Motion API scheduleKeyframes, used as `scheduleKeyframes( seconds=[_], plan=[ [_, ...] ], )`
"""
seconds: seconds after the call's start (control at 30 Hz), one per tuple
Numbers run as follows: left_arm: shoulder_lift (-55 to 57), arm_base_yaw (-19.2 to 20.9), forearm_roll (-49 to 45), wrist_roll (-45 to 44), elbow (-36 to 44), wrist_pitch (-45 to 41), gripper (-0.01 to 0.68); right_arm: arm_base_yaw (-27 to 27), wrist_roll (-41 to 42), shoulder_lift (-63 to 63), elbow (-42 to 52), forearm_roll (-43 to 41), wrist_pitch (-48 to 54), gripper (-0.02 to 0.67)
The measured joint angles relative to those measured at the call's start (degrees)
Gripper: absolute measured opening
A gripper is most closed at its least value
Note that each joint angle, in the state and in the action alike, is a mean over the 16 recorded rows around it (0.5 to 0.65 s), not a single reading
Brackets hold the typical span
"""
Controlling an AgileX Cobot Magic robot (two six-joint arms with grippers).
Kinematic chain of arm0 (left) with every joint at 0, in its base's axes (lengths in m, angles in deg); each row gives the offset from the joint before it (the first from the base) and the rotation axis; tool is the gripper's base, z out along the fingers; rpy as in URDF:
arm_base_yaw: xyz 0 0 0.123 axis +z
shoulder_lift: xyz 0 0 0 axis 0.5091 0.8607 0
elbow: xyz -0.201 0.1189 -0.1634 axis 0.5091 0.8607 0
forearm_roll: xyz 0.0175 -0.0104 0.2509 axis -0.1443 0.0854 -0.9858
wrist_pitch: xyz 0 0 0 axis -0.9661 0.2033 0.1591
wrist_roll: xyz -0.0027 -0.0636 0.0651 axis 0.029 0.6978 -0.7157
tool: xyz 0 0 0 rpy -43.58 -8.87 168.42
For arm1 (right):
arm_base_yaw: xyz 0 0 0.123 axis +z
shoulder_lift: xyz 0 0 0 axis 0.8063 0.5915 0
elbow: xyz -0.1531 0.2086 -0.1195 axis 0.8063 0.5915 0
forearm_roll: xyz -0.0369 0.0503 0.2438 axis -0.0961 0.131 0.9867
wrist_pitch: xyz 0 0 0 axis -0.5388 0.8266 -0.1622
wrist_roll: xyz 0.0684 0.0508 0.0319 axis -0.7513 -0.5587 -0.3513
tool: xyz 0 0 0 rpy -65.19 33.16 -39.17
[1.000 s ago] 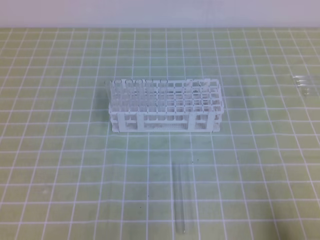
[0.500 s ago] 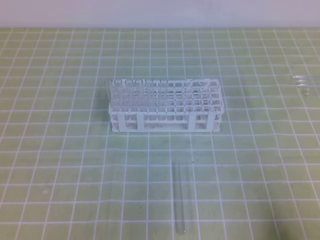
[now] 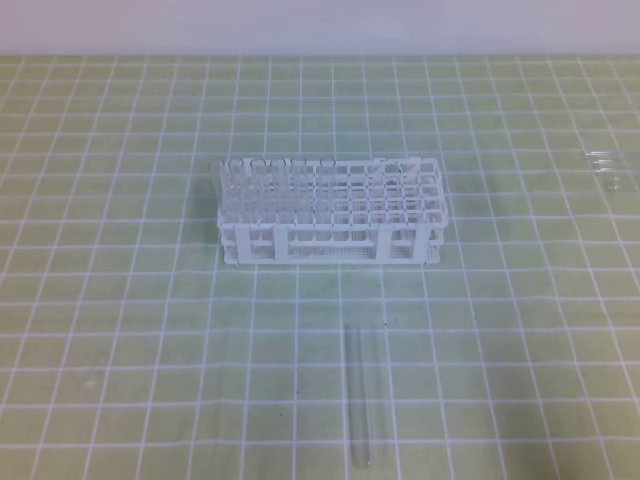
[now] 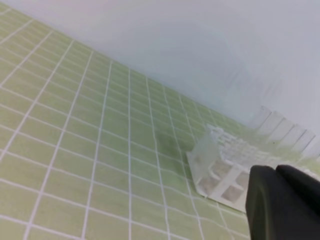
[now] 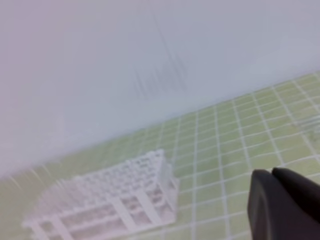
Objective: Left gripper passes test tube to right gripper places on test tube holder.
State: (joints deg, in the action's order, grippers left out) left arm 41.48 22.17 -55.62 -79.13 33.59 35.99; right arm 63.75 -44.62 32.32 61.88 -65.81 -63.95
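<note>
The test tube (image 3: 357,400), a long clear glass tube, lies flat on the green grid mat in front of the test tube holder, its rounded end toward the near edge. The test tube holder (image 3: 330,210) is a white rack of small square holes standing mid-mat; several clear tubes stand in its left columns. Neither gripper shows in the exterior high view. In the left wrist view the left gripper (image 4: 275,172) is shut and holds nothing, with the holder (image 4: 220,165) ahead of it. The right gripper (image 5: 271,175) is also shut and holds nothing, with the holder (image 5: 110,200) off to its left.
A small flat clear plastic piece (image 3: 608,167) lies at the mat's right edge. A pale wall (image 3: 320,25) bounds the mat at the back. The green grid mat (image 3: 120,300) covers the whole work surface.
</note>
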Motion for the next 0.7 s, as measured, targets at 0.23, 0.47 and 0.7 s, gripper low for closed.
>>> scheduleKeyframes(
  seconds=[0.23, 0.47, 0.7],
  plan=[
    [0.02, 0.0, -0.84, -0.85, -0.15, -0.3, -0.002, 0.0, 0.7, 0.0, 0.0, 6.46, -3.74, -0.016],
    [-0.05, -0.01, -0.26, -1.06, -0.14, -0.28, -0.002, 0.0, 1.24, 0.01, -0.17, 8.52, -2.94, -0.016],
    [0.76, -0.04, 2.03, -1.05, -1.48, -1.83, -0.002, 0.0, 1.2, 3.07, -4.33, 10.12, 1.54, -0.016]
  ],
)
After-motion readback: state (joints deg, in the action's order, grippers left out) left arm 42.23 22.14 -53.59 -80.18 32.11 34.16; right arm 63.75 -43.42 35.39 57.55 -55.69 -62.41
